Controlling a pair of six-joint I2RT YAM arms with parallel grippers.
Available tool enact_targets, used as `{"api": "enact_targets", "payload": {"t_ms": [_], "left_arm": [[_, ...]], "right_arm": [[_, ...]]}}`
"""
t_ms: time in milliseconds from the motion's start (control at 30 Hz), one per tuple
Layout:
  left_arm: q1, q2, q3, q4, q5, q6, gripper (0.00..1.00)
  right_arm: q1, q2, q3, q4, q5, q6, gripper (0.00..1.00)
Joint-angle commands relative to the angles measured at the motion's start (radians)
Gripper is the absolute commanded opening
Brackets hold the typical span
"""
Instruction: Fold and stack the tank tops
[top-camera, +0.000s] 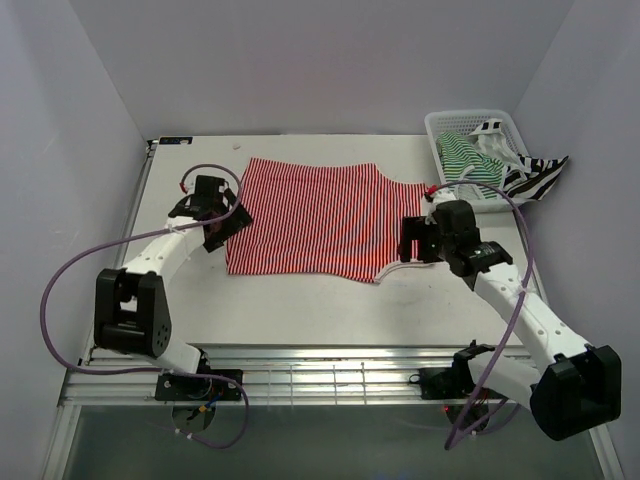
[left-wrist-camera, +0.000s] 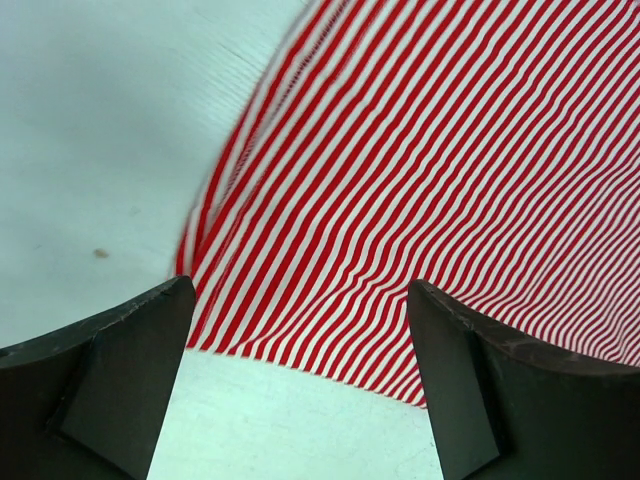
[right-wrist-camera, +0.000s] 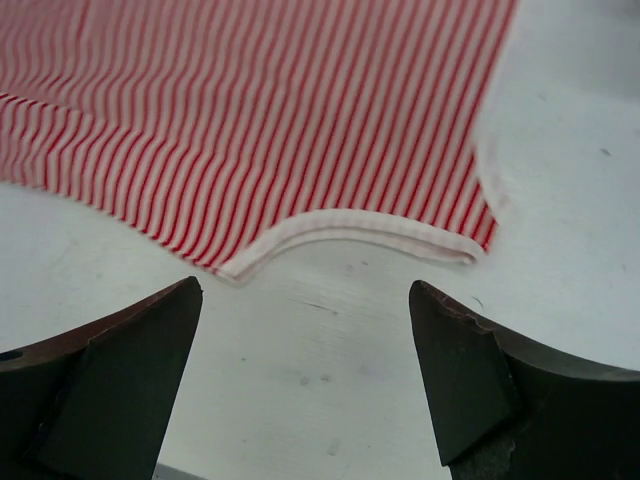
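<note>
The red-and-white tank top (top-camera: 310, 215) lies spread flat in the middle of the table. My left gripper (top-camera: 215, 218) hovers open at its left edge. In the left wrist view the striped cloth (left-wrist-camera: 450, 180) and its hem pass between the spread fingers (left-wrist-camera: 120, 370) of the gripper (left-wrist-camera: 300, 335), which hold nothing. My right gripper (top-camera: 422, 242) stands open at the top's right side. In the right wrist view this gripper (right-wrist-camera: 305, 345) is just short of the white-trimmed curved edge (right-wrist-camera: 350, 225). The green-and-white tank top (top-camera: 462, 155) lies in the basket. The black-and-white one (top-camera: 540, 178) hangs over the basket's side.
A white lattice basket (top-camera: 470, 115) stands at the back right corner. Grey walls close in the table on the left, back and right. Bare tabletop (top-camera: 330, 310) runs along the front, before the metal rail at the near edge.
</note>
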Motion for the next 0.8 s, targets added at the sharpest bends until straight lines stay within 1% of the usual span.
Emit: {"api": "enact_targets", "payload": {"t_ms": [0,133,200,300,467,500,567,600,700,767], "left_arm": [[0.017,-0.126,0.036,-0.198,-0.139,-0.045,0.98],[0.051,-0.201,-0.033,-0.228,-0.109,-0.057,0.98],[0.066,-0.21,-0.069,-0.217,-0.092,-0.063,0.98],[0.083,-0.192,-0.105,-0.193,-0.064,-0.066,0.98],[0.096,-0.154,-0.178,-0.113,0.028,-0.098,0.98],[0.096,-0.15,-0.192,-0.072,0.06,-0.106,0.97],[0.097,-0.146,-0.229,-0.036,0.077,-0.114,0.91],[0.097,-0.135,-0.238,-0.013,0.08,-0.123,0.86],[0.099,-0.103,-0.247,-0.007,0.083,-0.127,0.79],[0.102,-0.075,-0.249,-0.007,0.079,-0.138,0.69]], "right_arm": [[0.16,0.001,0.061,0.094,-0.149,-0.116,0.9],[0.288,0.076,0.079,0.074,-0.045,-0.118,0.9],[0.344,0.107,0.081,0.071,-0.031,-0.11,0.9],[0.384,0.163,0.078,0.063,-0.012,-0.065,0.9],[0.395,0.228,0.059,0.071,0.026,0.028,0.9],[0.397,0.231,0.055,0.077,0.037,0.038,0.9],[0.395,0.24,0.045,0.075,0.075,0.063,0.9],[0.397,0.243,0.045,0.072,0.08,0.065,0.9],[0.397,0.257,0.042,0.068,0.092,0.08,0.9],[0.395,0.26,0.036,0.069,0.09,0.088,0.9]]}}
